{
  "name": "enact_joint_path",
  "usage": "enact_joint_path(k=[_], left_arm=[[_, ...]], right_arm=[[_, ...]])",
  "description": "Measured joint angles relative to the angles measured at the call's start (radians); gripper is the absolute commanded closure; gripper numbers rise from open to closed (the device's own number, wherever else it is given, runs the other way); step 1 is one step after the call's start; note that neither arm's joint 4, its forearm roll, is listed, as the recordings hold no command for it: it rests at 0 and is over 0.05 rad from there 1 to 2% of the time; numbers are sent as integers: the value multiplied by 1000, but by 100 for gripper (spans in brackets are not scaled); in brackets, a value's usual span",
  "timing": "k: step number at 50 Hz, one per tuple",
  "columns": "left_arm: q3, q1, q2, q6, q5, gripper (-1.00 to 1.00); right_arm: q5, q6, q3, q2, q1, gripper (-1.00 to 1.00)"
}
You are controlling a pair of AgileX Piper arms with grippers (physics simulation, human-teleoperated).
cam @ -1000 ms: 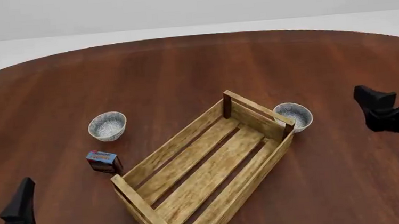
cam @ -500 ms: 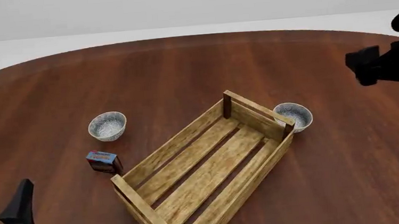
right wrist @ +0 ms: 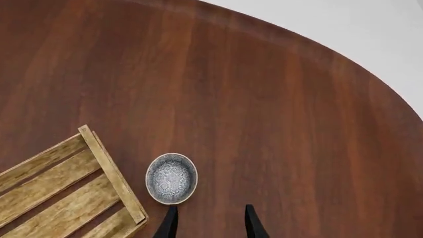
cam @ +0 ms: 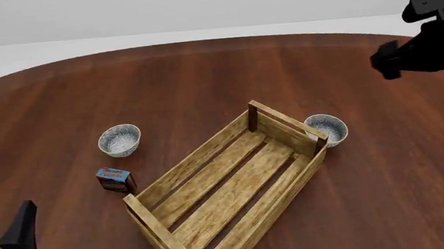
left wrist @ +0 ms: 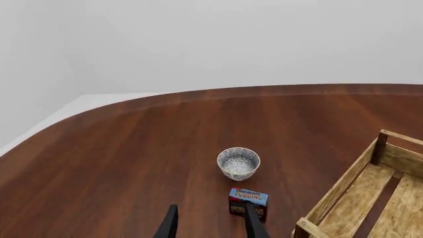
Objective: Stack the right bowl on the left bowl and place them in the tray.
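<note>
Since a second ago the right claw [right wrist: 208, 223] has risen from low at the bench's right edge to high above the far right, and the left claw [left wrist: 211, 225] has barely shifted at the near left corner. Neither bowl, tray nor box has moved.

The right bowl [cam: 326, 129] sits upright on the dark wood bench [cam: 202, 78], just beside the far right end of the tray [cam: 227, 189], close against its end wall and corner post; whether they touch I cannot tell. In the right wrist view the bowl [right wrist: 171, 178] lies a little ahead of the right claw's two fingertips, which stand apart with nothing between them.

The left bowl [cam: 119, 140] stands upright well apart from the other, on the tray's far left side, with open bench around it. The tray lies diagonally between the two bowls, its slatted floor bare.

A small blue-and-red box [cam: 115, 179] stands near the left bowl, between it and the tray's near left corner. In the left wrist view this box [left wrist: 248, 201] sits just ahead of the left claw, between the claw and the bowl [left wrist: 238, 162]. That claw's fingers are parted and hold nothing.
</note>
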Motion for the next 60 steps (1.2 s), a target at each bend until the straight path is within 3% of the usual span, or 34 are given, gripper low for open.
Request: enact_joint_path(k=[60], left_arm=[[-7, 1, -73, -9, 68, -100]], right_arm=[[-154, 14, -48, 435, -8, -100]])
